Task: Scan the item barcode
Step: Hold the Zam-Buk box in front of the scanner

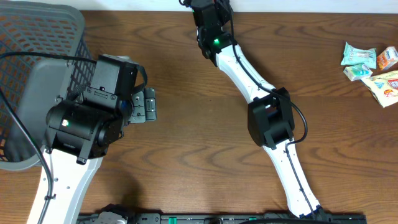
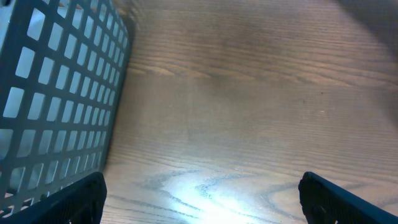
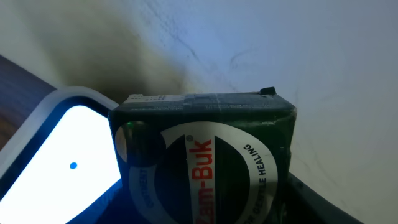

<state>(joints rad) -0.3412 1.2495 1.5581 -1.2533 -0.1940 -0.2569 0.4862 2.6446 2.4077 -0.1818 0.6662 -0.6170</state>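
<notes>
1. The green Zam-Buk box (image 3: 205,162) is gripped between the right jaws. They are closed partway on its sides, and its printed label faces the wrist camera.
2. The box is held off the table, close to a pale wall. In the overhead view the right arm (image 1: 249,74) is stretched to the far edge of the table (image 1: 186,124).
3. Just beside the right jaws, on their left in the wrist view, a white scanner (image 3: 56,149) is seen, its window brightly lit and marked with a small blue dot. The box's near corner lies close against the window's rim; whether the two touch cannot be told.
4. The left jaws are spread wide with nothing between them, over bare table. A grey mesh basket (image 2: 56,93) stands just to their left.
5. A few snack packets (image 1: 373,68) lie well apart from both pairs of jaws and are not being handled.
6. The step in hand is judged to be presentation: the item is lifted and brought to the scanner, but a read is not confirmed by anything visible.
7. No barcode is seen on the faces in view, so which side bears it cannot be told.
8. The next move is judged to be to draw the box back from the scanner and let it go.
</notes>
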